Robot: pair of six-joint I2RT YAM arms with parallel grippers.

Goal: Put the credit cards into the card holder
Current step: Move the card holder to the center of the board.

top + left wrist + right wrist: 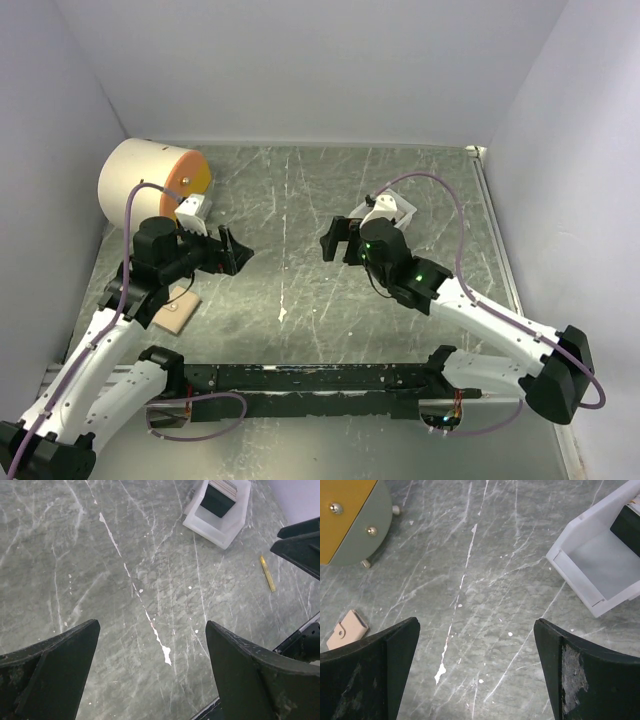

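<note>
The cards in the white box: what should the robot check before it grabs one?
1. Left gripper open and empty: ok.
2. Right gripper open and empty: ok.
3. Cards in sight, standing in the white tray: ok.
4. Card holder in sight on the table, nothing on top of it: ok.
5. Card holder open and ready for cards: not ok, it looks folded shut.
6. How many cards there are: cannot tell.
</note>
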